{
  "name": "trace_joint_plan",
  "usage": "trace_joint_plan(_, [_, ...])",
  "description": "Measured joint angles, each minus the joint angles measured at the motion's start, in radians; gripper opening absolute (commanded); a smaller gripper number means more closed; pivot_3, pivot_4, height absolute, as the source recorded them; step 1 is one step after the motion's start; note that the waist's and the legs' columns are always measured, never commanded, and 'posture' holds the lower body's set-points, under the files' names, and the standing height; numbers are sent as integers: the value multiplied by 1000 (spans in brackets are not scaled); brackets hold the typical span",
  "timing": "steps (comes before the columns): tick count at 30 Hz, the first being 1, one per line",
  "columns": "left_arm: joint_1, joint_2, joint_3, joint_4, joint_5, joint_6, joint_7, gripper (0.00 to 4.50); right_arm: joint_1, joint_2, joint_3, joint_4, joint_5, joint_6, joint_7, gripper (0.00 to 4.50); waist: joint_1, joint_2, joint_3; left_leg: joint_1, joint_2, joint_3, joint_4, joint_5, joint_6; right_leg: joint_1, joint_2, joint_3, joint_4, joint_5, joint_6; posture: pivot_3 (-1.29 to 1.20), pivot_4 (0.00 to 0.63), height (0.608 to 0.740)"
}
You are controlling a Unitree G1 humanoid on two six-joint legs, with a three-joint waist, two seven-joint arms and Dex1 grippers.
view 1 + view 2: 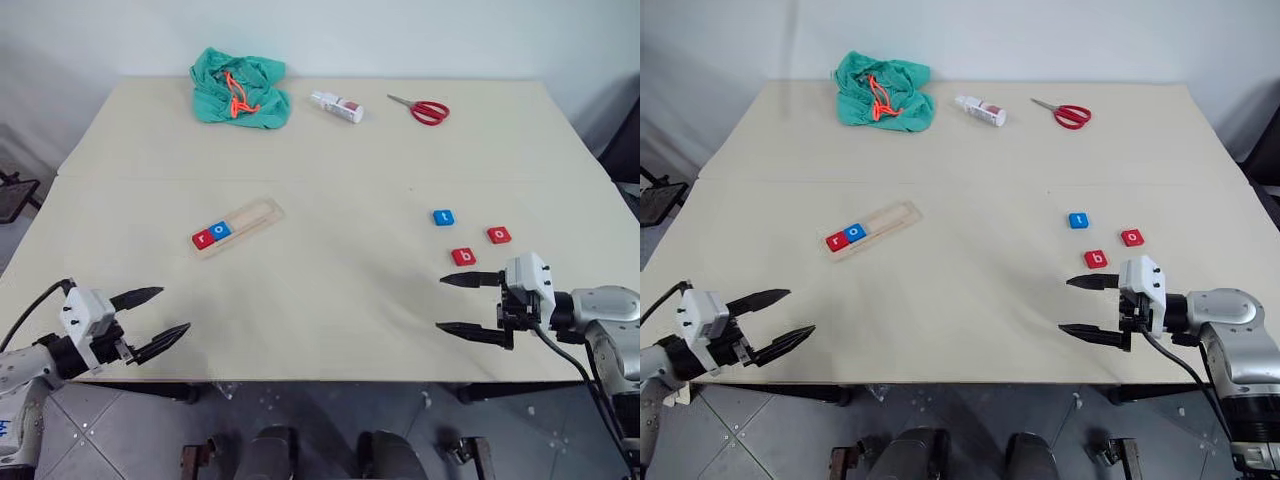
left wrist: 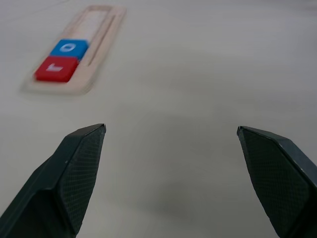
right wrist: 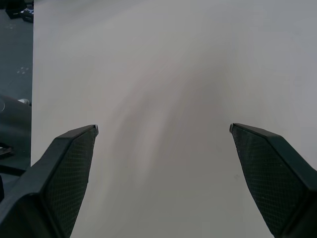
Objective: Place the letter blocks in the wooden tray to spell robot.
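Note:
The wooden tray (image 1: 255,218) lies left of the table's middle, slanted, with a red "r" block (image 1: 203,238) and a blue "o" block (image 1: 221,230) at its near end. On the right side lie three loose letter blocks: a blue "t" (image 1: 443,217), a red "o" (image 1: 499,235) and a red "b" (image 1: 463,256). My right gripper (image 1: 442,303) hovers open just in front of the red "b", pointing left, holding nothing. Near the front left edge my left gripper (image 1: 175,312) stands open and empty, pointing toward the tray (image 2: 101,37).
At the back of the table lie a crumpled green cloth with an orange cord (image 1: 240,88), a small white bottle (image 1: 337,106) and red-handled scissors (image 1: 421,109). A seam (image 1: 320,180) runs across the tabletop behind the tray.

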Motion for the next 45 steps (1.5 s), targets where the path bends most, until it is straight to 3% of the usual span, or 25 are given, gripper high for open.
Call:
trace_joint_plan(11, [-53,33,46,81,4,-3,-19,4500,-43,0,4,-33,16,36,3,4471,1,0,0,0,0,0,0,0,0,0,0,0,1,0,0,0,150,740])
trace_joint_plan(16, [-403,52,-84,390,119,-36,13,4500,-44,10,4,-124,43,80,-36,4471,12,0,1,-1,-1,-2,5,0,0,-1,0,-2,9,0,0,0,150,740])
trace_joint_plan(29, [-914,36,-315,982,323,-213,-69,4500,151,6,-113,-345,99,171,-176,4471,3,-5,4,-1,-1,2,6,-2,1,-5,-2,-7,14,0,0,0,150,740])
trace_joint_plan(38, [-1038,-8,-368,1171,402,-270,-99,4500,249,6,-166,-424,111,193,-233,4471,2,-10,7,-1,-1,2,7,-2,1,-5,-2,-7,15,0,0,0,150,740])
trace_joint_plan(45, [-1101,-30,-395,1239,467,-276,-24,4500,277,6,-197,-448,117,195,-258,4471,5,-11,7,-1,-1,1,9,-2,1,-5,-2,-7,15,0,0,0,150,740])
